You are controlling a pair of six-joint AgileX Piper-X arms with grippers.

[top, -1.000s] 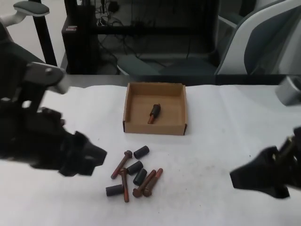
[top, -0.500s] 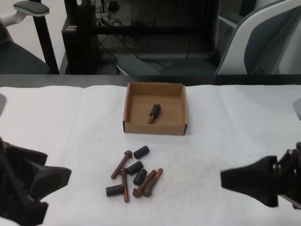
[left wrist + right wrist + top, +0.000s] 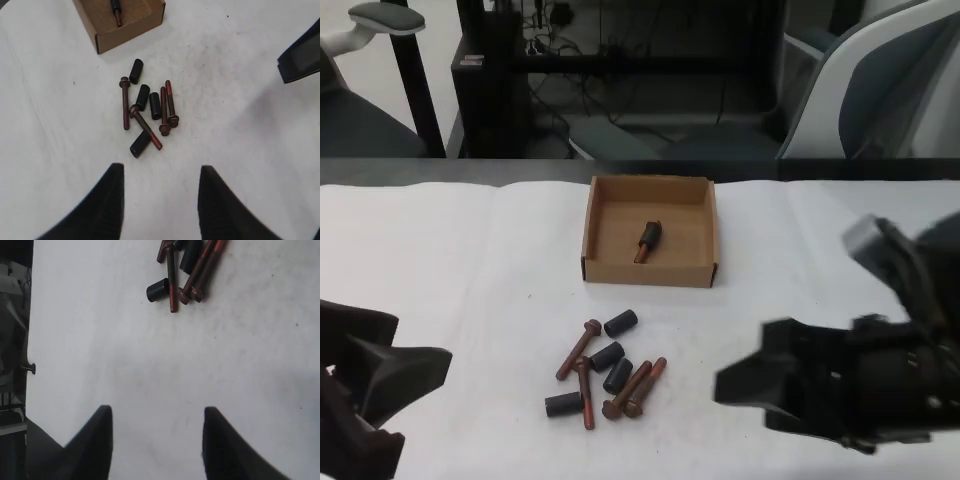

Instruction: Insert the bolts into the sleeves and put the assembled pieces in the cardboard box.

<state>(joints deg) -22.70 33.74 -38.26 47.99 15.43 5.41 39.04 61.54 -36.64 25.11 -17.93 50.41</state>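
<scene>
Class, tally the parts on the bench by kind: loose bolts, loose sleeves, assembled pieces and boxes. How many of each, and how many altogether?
Loose bolts: 4
Loose sleeves: 4
Assembled pieces, lying in the box: 1
Cardboard box: 1
Total: 10

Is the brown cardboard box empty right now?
No, a copper-coloured bolt in a black sleeve lies inside the brown cardboard box.

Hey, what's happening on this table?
Two robot arms have the job of sliding bolts into sleeves. One assembled piece lies in the brown cardboard box. Four copper-coloured bolts and four black cylindrical sleeves sit loose on the white-covered bench. The left gripper and right gripper hover open and empty.
</scene>
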